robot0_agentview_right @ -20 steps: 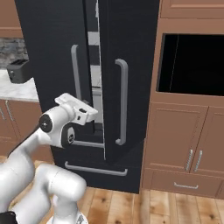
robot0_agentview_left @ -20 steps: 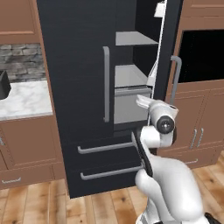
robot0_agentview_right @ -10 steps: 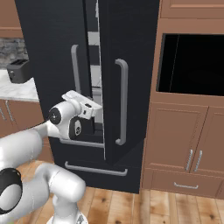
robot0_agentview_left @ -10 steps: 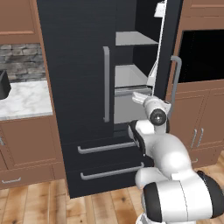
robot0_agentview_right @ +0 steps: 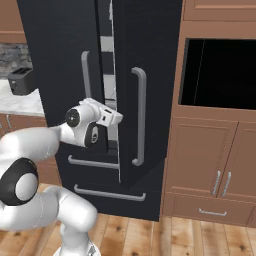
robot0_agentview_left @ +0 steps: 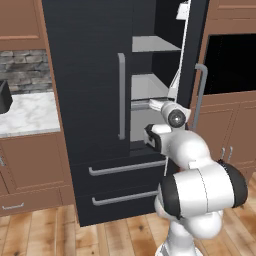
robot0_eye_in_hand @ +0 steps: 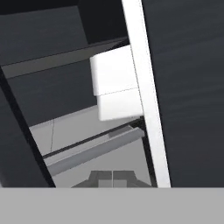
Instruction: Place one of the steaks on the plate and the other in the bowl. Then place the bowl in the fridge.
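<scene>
Left base view: gripper (robot0_agentview_left: 156,105) at frame centre, jaws pinched together, empty, has pushed further into gap of fridge (robot0_agentview_left: 95,75) since a second ago. Right door (robot0_agentview_right: 145,75) ajar. Likely widening door opening; bowl and steaks not yet seen here.

The closed gripper (robot0_eye_in_hand: 112,177) points into the fridge (robot0_eye_in_hand: 188,87), toward a grey shelf (robot0_eye_in_hand: 83,131) beside the door's white edge (robot0_eye_in_hand: 146,96).

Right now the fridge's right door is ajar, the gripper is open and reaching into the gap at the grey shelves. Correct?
Not quite: the gripper is shut, fingertips together in the hand view. The rest stands: the fridge right door is ajar and the gripper reaches toward the grey shelves.
</scene>
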Available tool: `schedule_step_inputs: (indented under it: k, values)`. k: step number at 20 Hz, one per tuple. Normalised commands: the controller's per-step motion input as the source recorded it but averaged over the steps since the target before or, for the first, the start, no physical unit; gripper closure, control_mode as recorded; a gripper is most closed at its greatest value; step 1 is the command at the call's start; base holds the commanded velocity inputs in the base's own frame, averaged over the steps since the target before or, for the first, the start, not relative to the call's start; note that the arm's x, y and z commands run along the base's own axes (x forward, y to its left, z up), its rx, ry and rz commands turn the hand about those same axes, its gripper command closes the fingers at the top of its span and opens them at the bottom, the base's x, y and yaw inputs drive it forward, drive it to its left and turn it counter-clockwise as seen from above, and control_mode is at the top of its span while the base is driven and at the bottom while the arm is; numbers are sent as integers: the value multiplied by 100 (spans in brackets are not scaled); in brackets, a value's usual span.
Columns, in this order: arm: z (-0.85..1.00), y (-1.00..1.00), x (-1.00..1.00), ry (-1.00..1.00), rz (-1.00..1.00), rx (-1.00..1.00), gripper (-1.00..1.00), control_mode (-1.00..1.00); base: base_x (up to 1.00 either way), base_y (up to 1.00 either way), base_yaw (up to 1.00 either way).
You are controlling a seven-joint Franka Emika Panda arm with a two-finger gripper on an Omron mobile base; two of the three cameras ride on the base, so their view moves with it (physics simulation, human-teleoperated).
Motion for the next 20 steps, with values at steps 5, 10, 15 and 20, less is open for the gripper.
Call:
schedule_step_inputs:
  k: [5,10,15,20]
  values:
    - [-4,-33,44,0,0,0,100,-100,0,0,0]
    - [-11,-24,57,0,0,0,100,-100,0,0,0]
    - [-12,-75,17,0,-3,4,100,-100,0,0,0]
    - [-12,-100,-57,0,-9,18,100,-100,0,0,0]
